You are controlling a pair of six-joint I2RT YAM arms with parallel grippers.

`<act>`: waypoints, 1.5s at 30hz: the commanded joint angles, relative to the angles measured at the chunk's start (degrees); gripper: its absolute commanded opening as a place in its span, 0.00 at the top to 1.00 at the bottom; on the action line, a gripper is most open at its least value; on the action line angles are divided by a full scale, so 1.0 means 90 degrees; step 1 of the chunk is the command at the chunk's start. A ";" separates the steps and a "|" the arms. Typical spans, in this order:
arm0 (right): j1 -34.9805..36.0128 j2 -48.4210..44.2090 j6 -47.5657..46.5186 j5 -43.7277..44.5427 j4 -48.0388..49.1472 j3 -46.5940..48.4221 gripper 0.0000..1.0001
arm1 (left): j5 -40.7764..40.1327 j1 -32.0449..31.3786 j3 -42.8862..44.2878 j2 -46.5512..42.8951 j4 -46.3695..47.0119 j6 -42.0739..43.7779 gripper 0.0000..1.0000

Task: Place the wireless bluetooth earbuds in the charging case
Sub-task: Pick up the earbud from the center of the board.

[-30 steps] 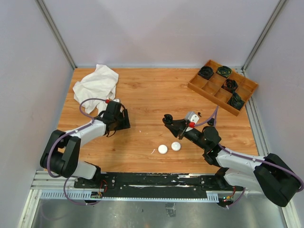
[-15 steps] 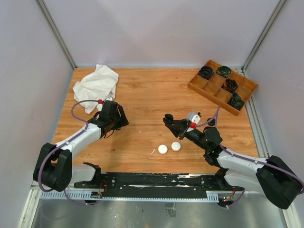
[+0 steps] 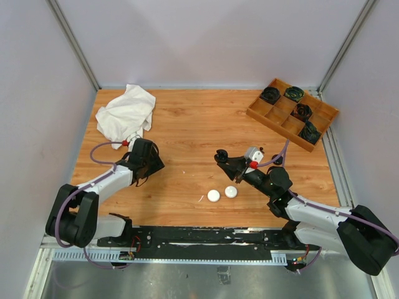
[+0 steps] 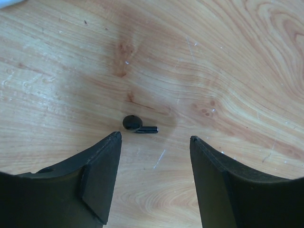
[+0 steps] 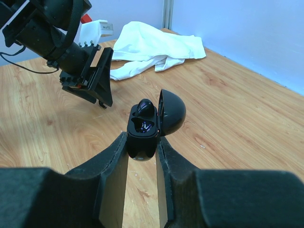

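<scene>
Black charging case (image 5: 142, 135), lid up, holds one earbud (image 5: 145, 108), pinched in the right gripper (image 5: 142, 145); left of it, left gripper (image 4: 154, 138) gapes empty over a loose earbud (image 4: 135, 124).

The right tool (image 5: 142, 151) grips an open black charging case (image 5: 148, 122), lid raised.

Bright, even light from above leaves only soft shadows on the counter (image 3: 199, 124). Everything distant looks sharp (my right claw (image 5: 142, 145), close to its lens, blurs).
</scene>
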 commanded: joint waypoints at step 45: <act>-0.0028 -0.0132 -0.0131 0.0060 0.0023 -0.0057 0.99 | -0.0487 -0.0443 0.2089 0.2173 -0.1042 0.1745 0.60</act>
